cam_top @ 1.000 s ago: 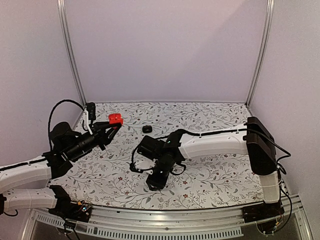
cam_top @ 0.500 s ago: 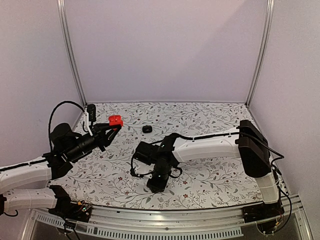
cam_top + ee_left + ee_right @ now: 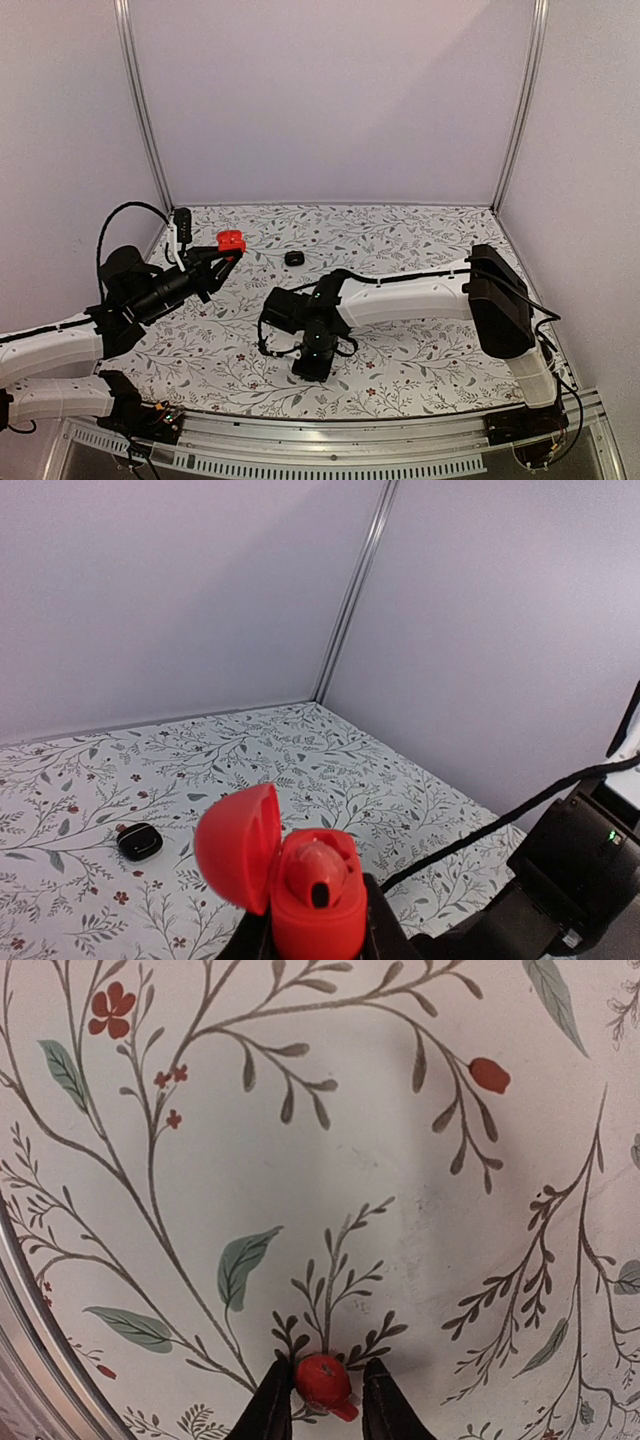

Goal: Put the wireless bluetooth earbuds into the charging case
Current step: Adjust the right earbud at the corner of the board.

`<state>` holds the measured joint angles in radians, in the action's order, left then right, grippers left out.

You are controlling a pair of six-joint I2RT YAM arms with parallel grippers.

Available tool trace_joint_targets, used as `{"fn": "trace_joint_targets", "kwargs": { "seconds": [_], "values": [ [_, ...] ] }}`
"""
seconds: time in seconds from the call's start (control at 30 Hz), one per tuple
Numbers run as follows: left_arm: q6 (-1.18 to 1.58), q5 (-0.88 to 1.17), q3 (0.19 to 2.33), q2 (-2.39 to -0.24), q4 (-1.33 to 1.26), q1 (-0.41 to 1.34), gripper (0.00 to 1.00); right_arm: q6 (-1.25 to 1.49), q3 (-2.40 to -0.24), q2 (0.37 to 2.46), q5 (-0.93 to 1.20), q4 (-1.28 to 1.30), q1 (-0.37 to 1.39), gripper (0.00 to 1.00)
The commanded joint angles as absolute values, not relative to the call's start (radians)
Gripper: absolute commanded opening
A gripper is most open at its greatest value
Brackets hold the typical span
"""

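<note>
Earbud (image 3: 323, 1381) glossy red plastic; case (image 3: 315, 905) smooth plastic; table cover (image 3: 350, 1180) matt, printed.

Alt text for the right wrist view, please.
The right pincer closely flanks a tiny red earbud lying on a white cloth printed with leaves and red flowers. Whether it already grips the earbud is unclear.
</note>
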<state>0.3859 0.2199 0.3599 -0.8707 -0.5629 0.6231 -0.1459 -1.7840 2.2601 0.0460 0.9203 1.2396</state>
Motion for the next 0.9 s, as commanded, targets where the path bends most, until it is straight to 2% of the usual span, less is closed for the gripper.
{"fn": "trace_joint_targets", "kwargs": {
  "seconds": [0.0,0.53,0.63,0.7,0.87],
  "values": [
    [0.382,0.230,0.360,-0.868,-0.579,0.608,0.00,-0.143,-1.779,2.290,0.015,0.950,1.247,0.21],
    [0.386,0.231,0.355,-0.876,-0.586,0.600,0.00,0.045,-1.270,1.975,0.081,0.816,1.097,0.18],
    [0.390,0.235,0.351,-0.886,-0.602,0.601,0.00,0.036,-1.268,1.934,0.104,0.785,1.100,0.22],
    [0.392,0.237,0.353,-0.891,-0.606,0.600,0.00,0.021,-1.309,1.930,0.114,0.765,1.110,0.29],
    [0.386,0.234,0.360,-0.881,-0.594,0.598,0.00,-0.037,-1.457,2.021,0.127,0.768,1.137,0.39]
  ]
}}
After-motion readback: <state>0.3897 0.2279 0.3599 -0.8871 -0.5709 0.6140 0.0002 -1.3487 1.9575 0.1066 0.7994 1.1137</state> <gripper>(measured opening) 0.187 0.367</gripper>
